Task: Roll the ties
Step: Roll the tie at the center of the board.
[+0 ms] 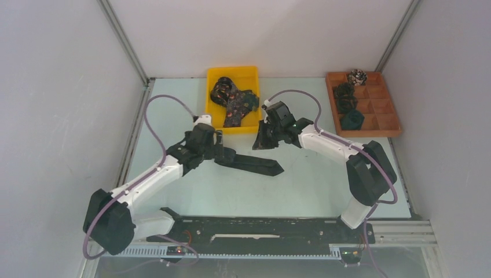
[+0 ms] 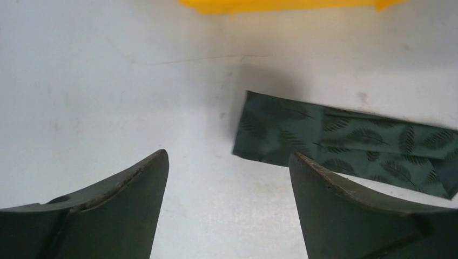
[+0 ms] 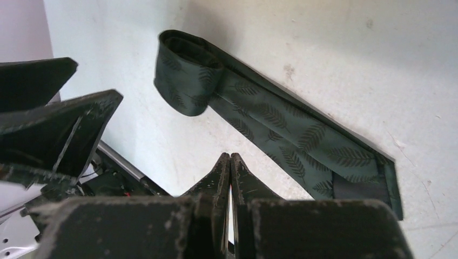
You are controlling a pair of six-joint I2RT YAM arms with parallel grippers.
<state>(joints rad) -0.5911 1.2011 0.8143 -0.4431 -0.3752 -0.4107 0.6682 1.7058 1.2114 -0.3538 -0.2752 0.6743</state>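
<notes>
One tie lay part-coiled just ahead of the released left pincer, the right pincer clenched empty; it wanted a square grip to roll evenly

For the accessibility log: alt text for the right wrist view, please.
A dark green leaf-patterned tie lies on the white table, its upper-left end rolled up, the rest flat. The right hand is shut and empty, near the tie's middle.
</notes>
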